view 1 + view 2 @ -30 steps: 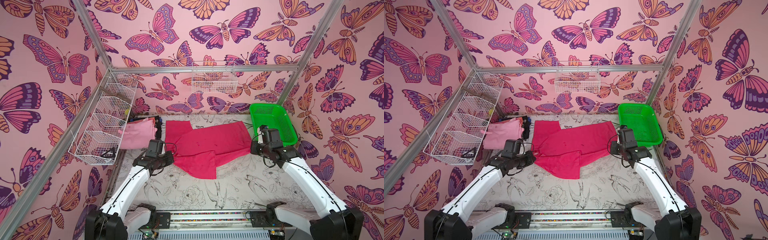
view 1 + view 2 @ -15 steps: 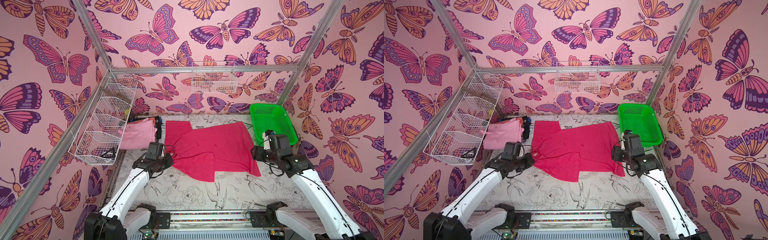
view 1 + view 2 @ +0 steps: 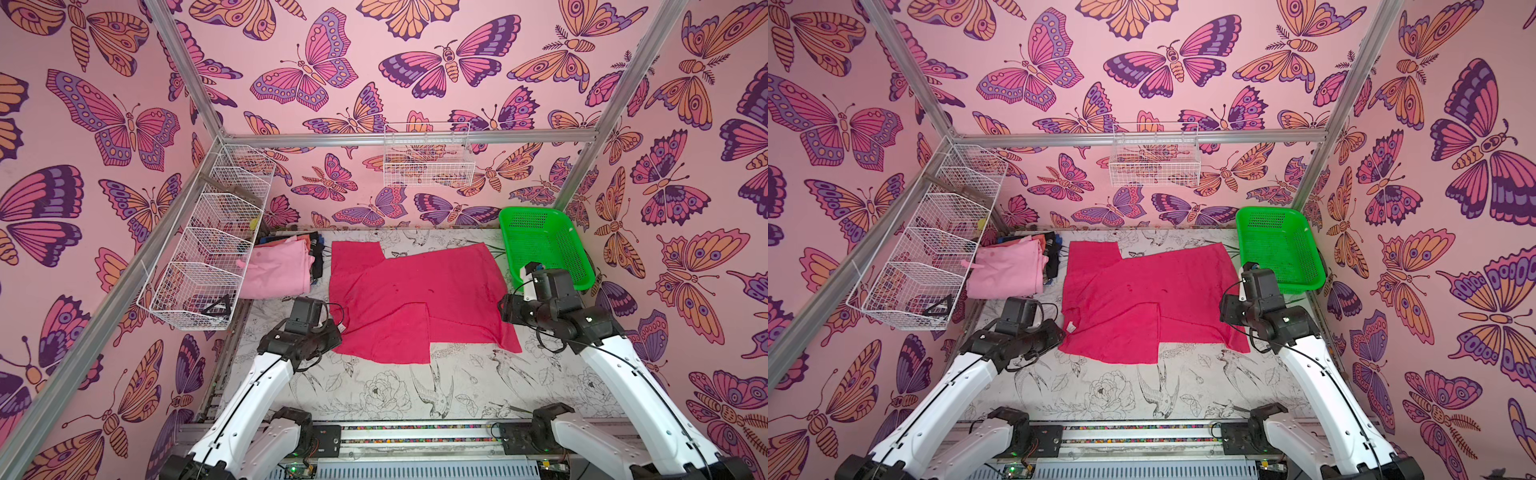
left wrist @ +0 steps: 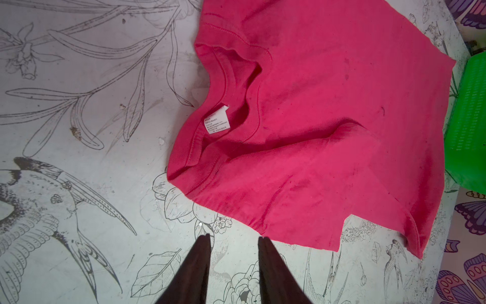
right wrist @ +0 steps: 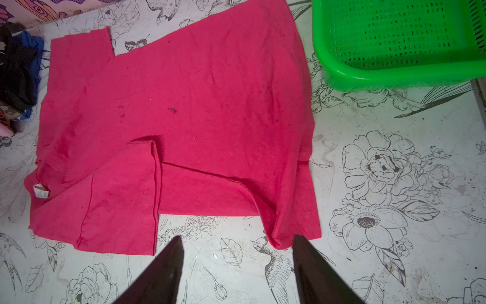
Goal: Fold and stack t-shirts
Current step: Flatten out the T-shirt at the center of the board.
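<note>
Shifted since 1 second back: crimson short-sleeved cloth t-shirt (image 3: 415, 299), its hem corner on the right arm's side drawn toward the near edge, so the body lies broader and flatter. Both arms have let go.

Item 1, crimson t-shirt: centre of the flower-printed white surface (image 3: 395, 395). It is spread out, with the collar and white label toward the left arm, the near sleeve overlapping the body, and the hem toward the green plastic mesh basket (image 3: 540, 245). Judged not yet folded; probably laid flat to give straight fold lines.

Item 2, left end effector (image 4: 234, 238): narrow gap, empty, just short of the near sleeve edge.

Item 3, right end effector (image 5: 236, 238): wide, empty, 1 finger just beside the rumpled hem corner.

Item 4, folded light pink cloth t-shirt (image 3: 276, 270): far left corner, lying on orange and dark garments. This is apparently the stack, kept apart from the folding area.

Item 5, basket: far right corner, nothing visible inside.
</note>
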You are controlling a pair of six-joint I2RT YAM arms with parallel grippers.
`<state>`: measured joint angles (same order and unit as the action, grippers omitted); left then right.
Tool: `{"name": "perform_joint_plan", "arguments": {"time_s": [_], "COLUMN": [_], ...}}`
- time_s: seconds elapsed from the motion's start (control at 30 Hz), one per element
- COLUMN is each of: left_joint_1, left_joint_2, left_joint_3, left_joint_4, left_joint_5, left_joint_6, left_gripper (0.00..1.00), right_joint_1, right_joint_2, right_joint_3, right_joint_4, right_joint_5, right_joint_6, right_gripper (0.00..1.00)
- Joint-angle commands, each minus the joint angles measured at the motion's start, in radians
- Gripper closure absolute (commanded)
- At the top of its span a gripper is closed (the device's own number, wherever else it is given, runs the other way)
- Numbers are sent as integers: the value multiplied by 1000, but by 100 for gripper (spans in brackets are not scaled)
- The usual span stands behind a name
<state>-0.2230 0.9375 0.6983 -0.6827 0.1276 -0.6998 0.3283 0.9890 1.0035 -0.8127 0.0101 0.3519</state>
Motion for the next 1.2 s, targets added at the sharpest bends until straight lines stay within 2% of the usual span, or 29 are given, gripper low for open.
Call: {"name": "perform_joint_plan", "arguments": {"time_s": [0.0, 0.07, 0.23, 0.4, 0.5, 0.7, 1.17], "left_joint_1": [-3, -42, -268, -461, -538, -615, -698], "left_joint_2": [-2, 27, 205, 509, 675, 862, 856], "left_joint_3": [-4, 13, 145, 346, 471, 597, 527], "left_joint_4": [0, 44, 105, 117, 115, 101, 21], "left_joint_5": [21, 38, -49, -65, -68, -59, -83], "left_joint_6": [-35, -61, -81, -47, -14, 20, -22], "left_gripper": [61, 60, 58, 58, 59, 61, 63], "right_joint_1": [14, 23, 46, 67, 79, 90, 96], "right_joint_2": [22, 38, 82, 85, 63, 35, 96], "right_joint_3": [26, 23, 15, 15, 40, 126, 192], "right_joint_4": [-36, -36, -50, -66, -96, -172, -161], "right_joint_5": [34, 61, 147, 177, 219, 304, 311], "right_joint_6": [32, 50, 105, 132, 133, 110, 98], "right_gripper": [31, 31, 32, 33, 33, 31, 31]}}
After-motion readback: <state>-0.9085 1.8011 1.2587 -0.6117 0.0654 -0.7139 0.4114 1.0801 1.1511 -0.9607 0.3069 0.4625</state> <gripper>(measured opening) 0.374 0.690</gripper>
